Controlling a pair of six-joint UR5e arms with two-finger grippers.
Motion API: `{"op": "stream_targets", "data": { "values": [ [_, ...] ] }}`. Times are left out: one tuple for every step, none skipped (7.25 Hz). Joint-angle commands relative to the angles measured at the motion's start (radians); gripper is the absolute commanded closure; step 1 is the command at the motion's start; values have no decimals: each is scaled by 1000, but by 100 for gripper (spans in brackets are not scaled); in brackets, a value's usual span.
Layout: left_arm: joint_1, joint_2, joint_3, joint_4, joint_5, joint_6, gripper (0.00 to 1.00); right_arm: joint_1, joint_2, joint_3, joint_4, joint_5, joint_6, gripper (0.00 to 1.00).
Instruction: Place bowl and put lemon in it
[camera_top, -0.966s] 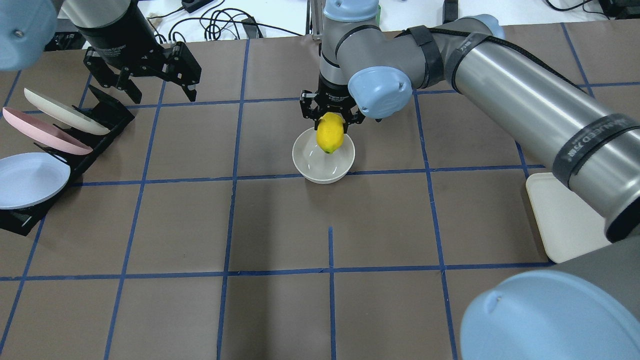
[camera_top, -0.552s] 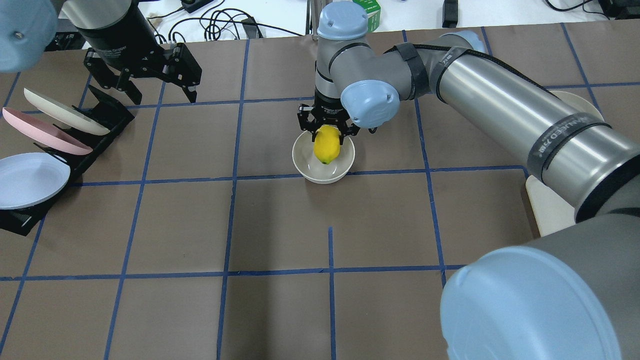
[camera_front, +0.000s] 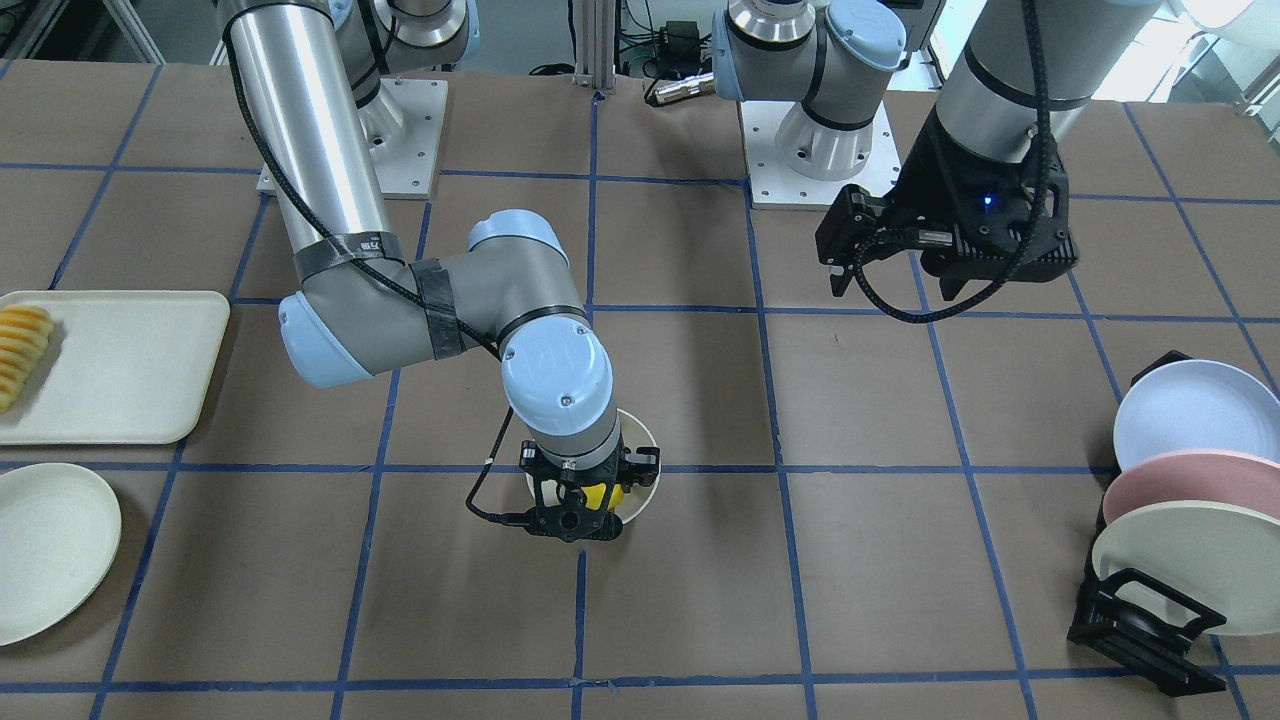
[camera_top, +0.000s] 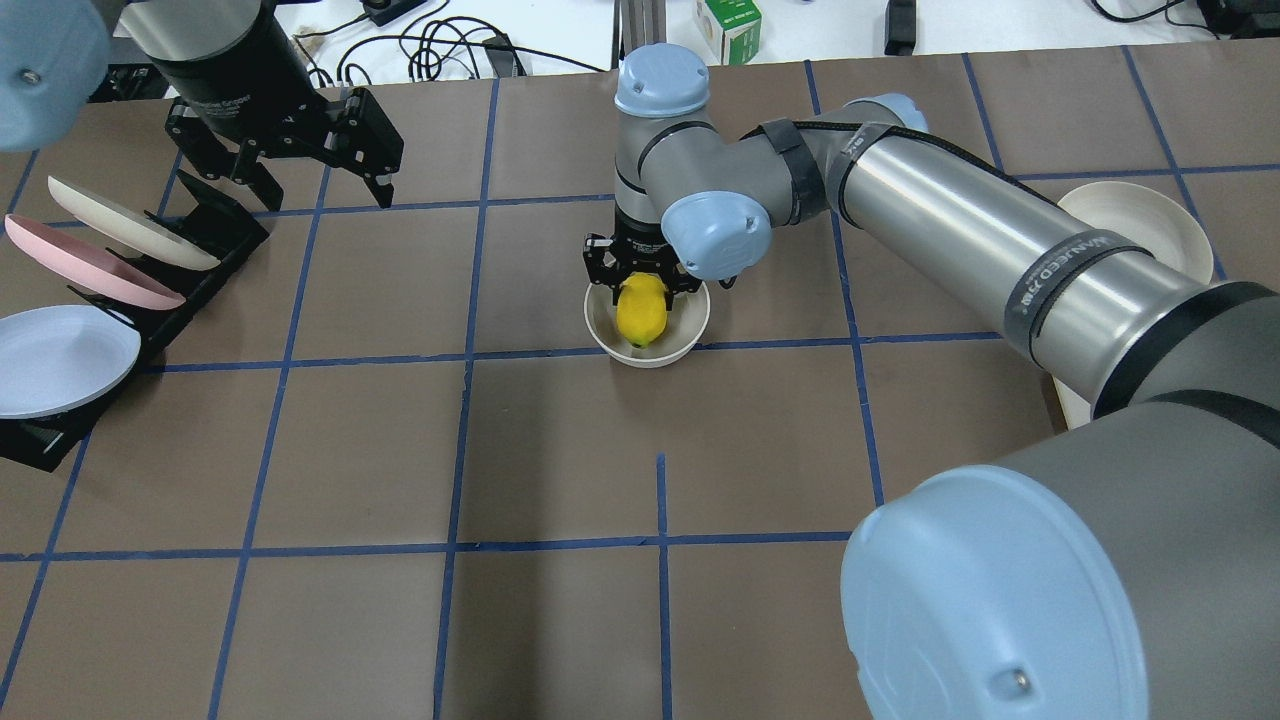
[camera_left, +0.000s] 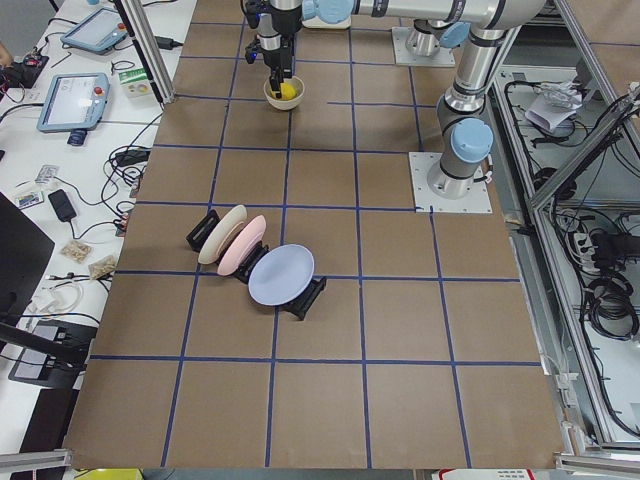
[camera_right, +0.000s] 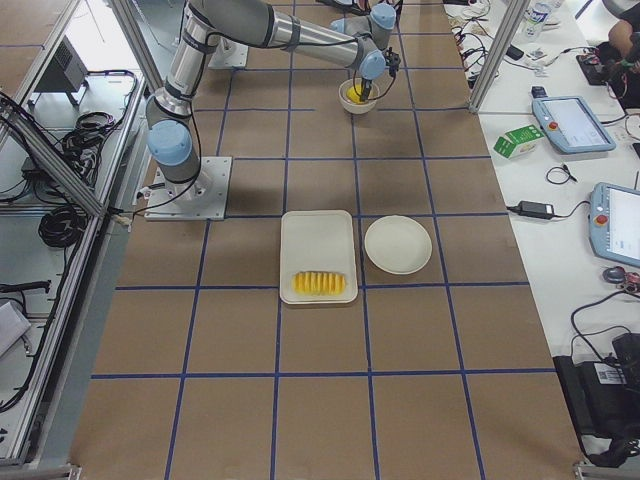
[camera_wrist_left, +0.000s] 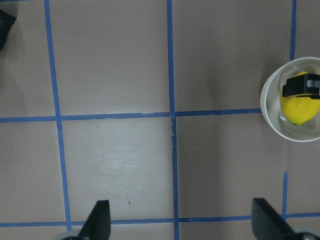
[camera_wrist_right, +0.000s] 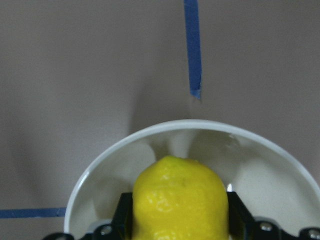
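A brown counter (camera_top: 560, 450) marked with blue tape lines is seen. The bowl (camera_top: 688, 330) is set upright near the middle of it. The lemon (camera_top: 641, 312) is pinched by the right gripper (camera_top: 642, 288) and is held low inside the bowl, below the rim. It is held straight under the gripper, with its long way level over the bowl's bottom. Whether the bottom is touched cannot be told. The left gripper (camera_top: 328, 185) is spread wide with nothing in it and is found well apart, near the plate rack (camera_top: 215, 215). Only a letting go is thought to be needed next, so the lemon can be dropped straight down.
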Motion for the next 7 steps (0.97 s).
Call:
{"op": "stream_targets", "data": {
  "values": [
    [1,4,-4,-1,0,8,0,0,3,3,-7,-10,-14,6],
    [1,4,-7,-1,0,8,0,-3,-5,3,-1,-5,-17,0],
    [1,4,-5,-1,0,8,0,-8,-14,0,6,-4,-15,0],
    [1,7,-7,-1,0,10,0,-15,-46,3,30,-10,-32,0],
    [1,9,-5,-1,0,6,0,-28,-87,-2,64,-16,-40,0],
    [1,7,-5,0,-2,6,0,-60,-142,-6,116,-18,-43,0],
    [1,7,-7,-1,0,6,0,-118,-208,-6,172,-18,-48,0]
  ]
}}
